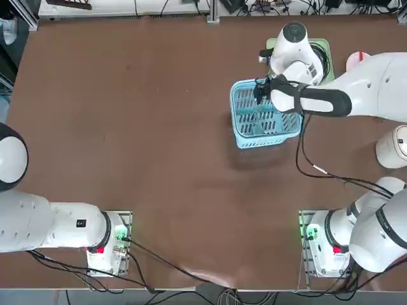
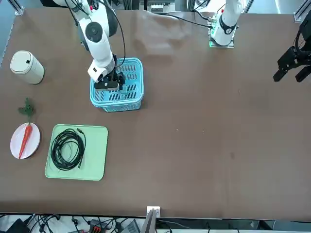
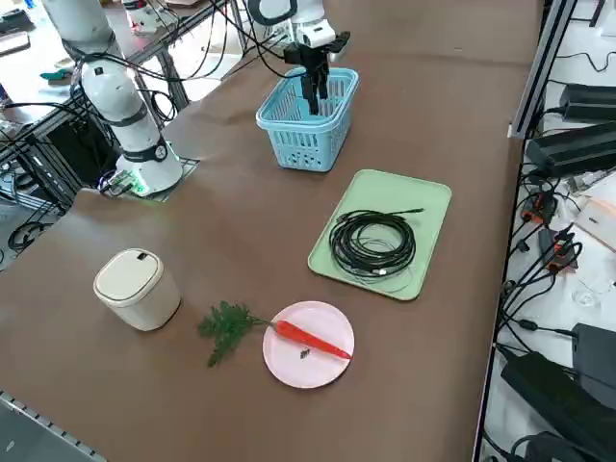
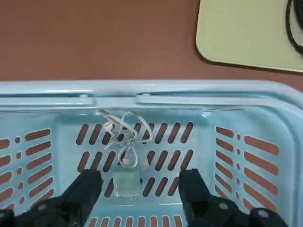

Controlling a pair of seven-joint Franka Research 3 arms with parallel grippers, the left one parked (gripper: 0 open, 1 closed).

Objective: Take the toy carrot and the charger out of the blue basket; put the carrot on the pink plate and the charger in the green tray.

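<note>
Both fingers of the right gripper (image 4: pixel 137 189) stood wide apart and empty over the blue basket (image 4: pixel 265 101), well above the charger (image 4: pixel 126 182), which lay directly ahead against the slatted wall, cord (image 4: pixel 124 130) trailing beyond it.

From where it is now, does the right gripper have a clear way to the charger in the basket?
Probably yes. The right gripper hangs open over the blue basket, fingers well above the charger, nothing between them.
</note>
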